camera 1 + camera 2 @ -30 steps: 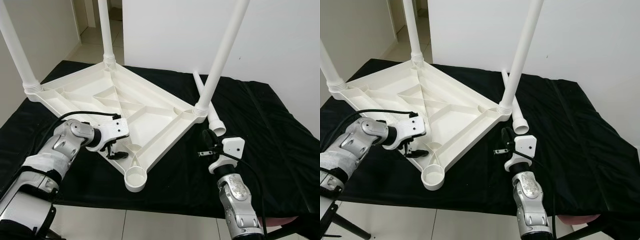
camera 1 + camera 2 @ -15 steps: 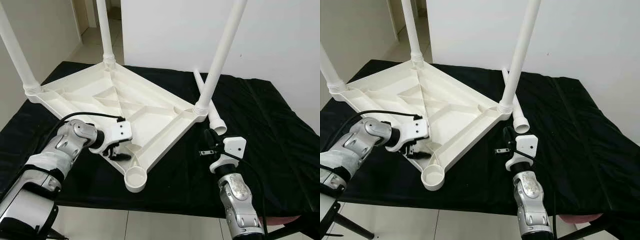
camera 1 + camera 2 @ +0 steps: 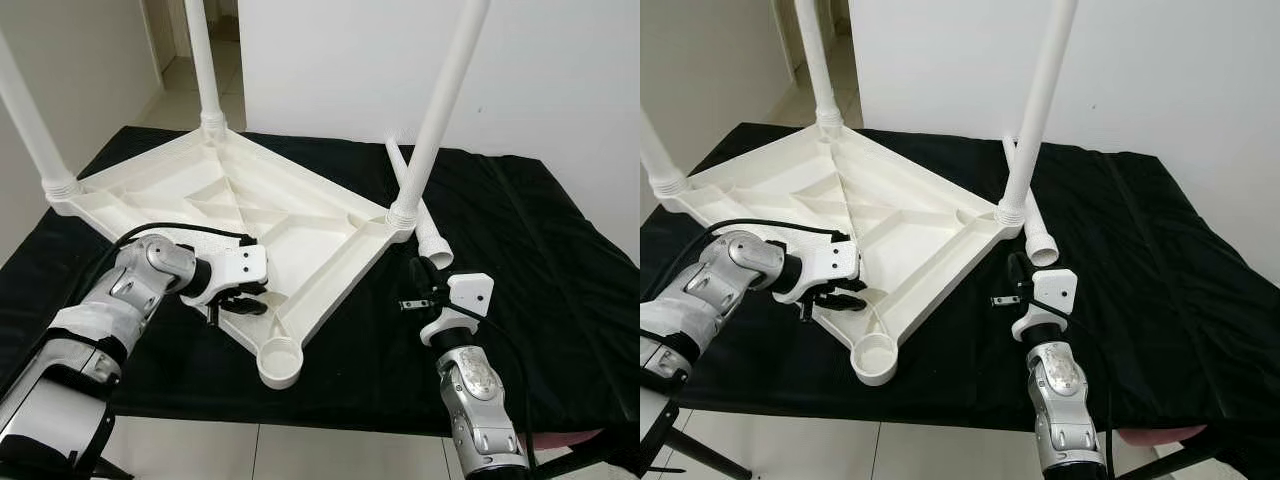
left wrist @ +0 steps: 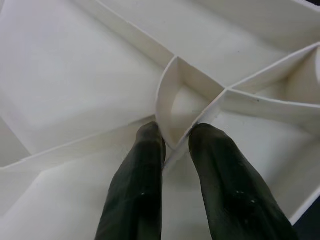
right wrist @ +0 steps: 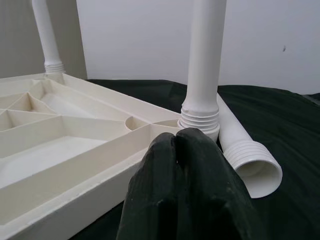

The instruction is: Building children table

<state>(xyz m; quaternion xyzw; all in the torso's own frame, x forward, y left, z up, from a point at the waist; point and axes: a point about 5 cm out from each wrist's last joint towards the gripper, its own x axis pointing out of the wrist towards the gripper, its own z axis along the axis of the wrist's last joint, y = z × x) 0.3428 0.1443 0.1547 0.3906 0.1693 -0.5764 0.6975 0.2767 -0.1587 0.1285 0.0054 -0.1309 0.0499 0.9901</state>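
Since a second ago the left claw (image 3: 238,303) has slid further in over the upside-down white plastic ribbed tabletop (image 3: 250,215), and the tabletop's near corner has swung a little toward the robot's right. In the left wrist view its two black fingers (image 4: 141,165) now straddle a thin upright rib (image 4: 175,150), pinched on it beside a small curved pocket. The tabletop lies on the black cloth-covered surface (image 3: 540,270), its empty round leg socket (image 3: 281,362) close to the near edge, with three white plastic tube legs (image 3: 437,110) standing up from the other corners. A fourth loose white tube leg (image 3: 420,220) lies flat on the cloth just right of the right-hand standing leg, its open threaded end toward the robot. The right claw (image 3: 417,291) hovers low over the cloth, just short of that open end and apart from it; in the right wrist view its fingers (image 5: 170,165) are pressed together on nothing. Bare cloth stretches wide to the right of the loose leg.
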